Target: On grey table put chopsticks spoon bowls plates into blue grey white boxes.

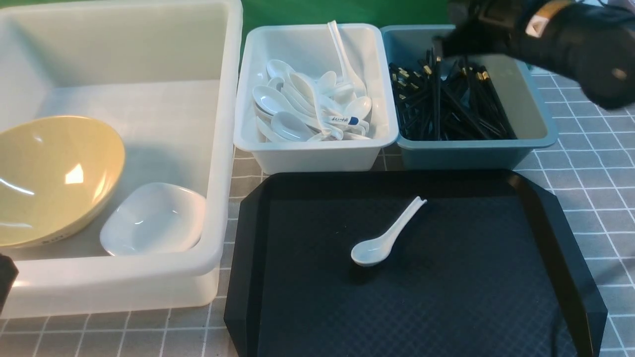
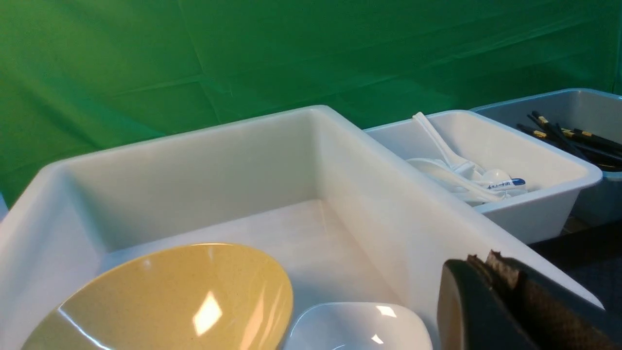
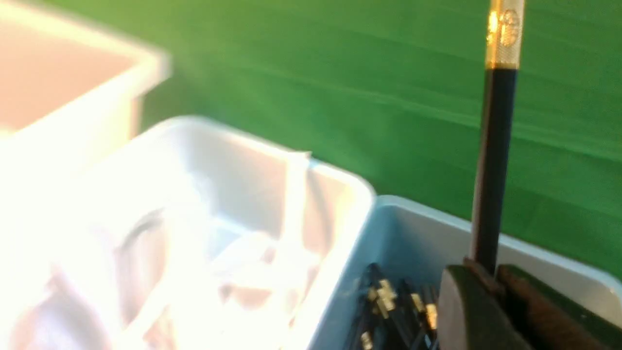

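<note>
A white spoon (image 1: 382,240) lies on the black tray (image 1: 496,307). My right gripper (image 3: 491,270) is shut on a black chopstick with a gold end (image 3: 492,170) and holds it upright over the blue-grey box (image 1: 466,153), which holds several chopsticks (image 1: 446,109). In the front view this gripper (image 1: 449,44) is blurred above that box's far side. The small white box (image 1: 317,153) holds several spoons (image 1: 307,104). My left gripper (image 2: 486,258) is shut and empty beside the large white box (image 1: 221,148), which holds a yellow bowl (image 1: 49,178) and a small white dish (image 1: 154,218).
The three boxes stand in a row at the back of the grey checked table (image 1: 595,163), with the tray in front of the two small ones. A green backdrop (image 2: 243,58) stands behind. The left arm (image 1: 5,282) barely shows at the front view's lower left edge.
</note>
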Controlling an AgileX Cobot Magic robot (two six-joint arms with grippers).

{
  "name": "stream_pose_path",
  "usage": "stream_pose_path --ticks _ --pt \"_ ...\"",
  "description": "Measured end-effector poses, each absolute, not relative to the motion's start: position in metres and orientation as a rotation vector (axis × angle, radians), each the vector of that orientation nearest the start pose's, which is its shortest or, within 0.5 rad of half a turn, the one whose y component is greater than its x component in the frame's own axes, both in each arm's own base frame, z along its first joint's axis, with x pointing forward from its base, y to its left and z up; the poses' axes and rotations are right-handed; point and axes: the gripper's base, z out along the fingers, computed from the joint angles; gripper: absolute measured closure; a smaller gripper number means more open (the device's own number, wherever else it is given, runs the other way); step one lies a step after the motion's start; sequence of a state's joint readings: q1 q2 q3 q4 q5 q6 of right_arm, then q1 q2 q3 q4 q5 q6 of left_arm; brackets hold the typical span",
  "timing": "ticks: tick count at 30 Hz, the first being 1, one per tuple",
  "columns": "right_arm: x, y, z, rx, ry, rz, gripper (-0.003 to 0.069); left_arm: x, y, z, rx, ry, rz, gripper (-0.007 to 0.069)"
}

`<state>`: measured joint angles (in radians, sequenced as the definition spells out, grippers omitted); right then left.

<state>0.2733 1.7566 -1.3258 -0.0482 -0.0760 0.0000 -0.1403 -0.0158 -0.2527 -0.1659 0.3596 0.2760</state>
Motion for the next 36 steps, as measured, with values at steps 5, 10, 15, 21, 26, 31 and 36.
stream_pose_path --ticks 5,10,15,21,26,31,36 --pt "0.435 0.110 0.280 -0.251 2.018 0.150 0.0352 0.034 -0.010 0.266 0.244 1.540 -0.065 0.0633" --pt "0.415 0.105 0.309 -0.333 2.214 0.081 0.0242 0.039 -0.017 0.274 0.278 1.700 -0.147 0.0633" --pt "0.351 0.091 0.366 -0.391 2.260 0.049 0.0275 0.063 -0.041 0.308 0.326 1.943 -0.465 0.0633" --pt "0.267 0.069 0.384 -0.430 2.186 0.034 0.0427 0.102 -0.072 0.324 0.491 2.019 -0.775 0.0633" --pt "0.196 0.051 0.343 -0.451 2.247 0.040 0.0620 0.152 -0.107 0.321 0.635 2.109 -0.929 0.0633" --pt "0.159 0.041 0.297 -0.490 2.374 0.027 0.0627 0.184 -0.155 0.318 0.926 2.186 -0.876 0.0633" --pt "0.142 0.037 0.259 -0.510 2.529 0.029 0.0627 0.208 -0.203 0.315 1.181 2.232 -0.631 0.0610"
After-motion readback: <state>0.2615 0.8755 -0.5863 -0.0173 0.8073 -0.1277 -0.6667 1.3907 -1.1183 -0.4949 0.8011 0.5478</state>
